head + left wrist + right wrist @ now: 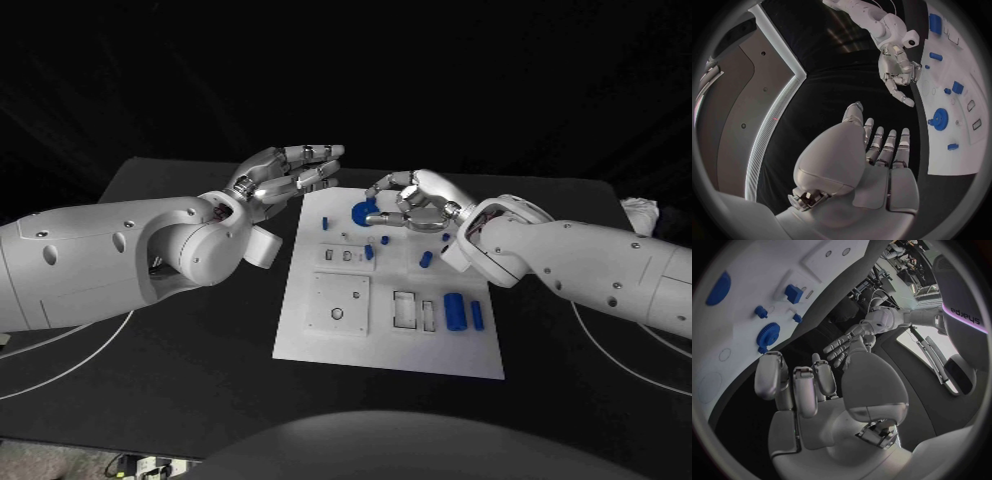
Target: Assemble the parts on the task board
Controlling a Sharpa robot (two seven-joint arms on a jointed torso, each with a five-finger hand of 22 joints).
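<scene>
Between your two hands lies the white task board (389,330) on the black bench (202,350), its long side running away from the robot. Your left hand (284,177) hovers just off the board's far corner on its own side, fingers stretched out and slightly apart, holding nothing. Your right hand (411,203) sits over the far end of the board with its fingers curled inward; from the head view you cannot tell whether they grip anything, though the right wrist view shows nothing inside them. Just beside that right hand's fingertips is a blue gear (364,213), seated near the far edge of the board; whether they touch it is unclear. Nearer the robot than the right hand, a blue cylinder (456,311) lies on the board beside a thinner blue pin (477,316). Smaller blue pegs (427,259) stand between the gear and the cylinder.
</scene>
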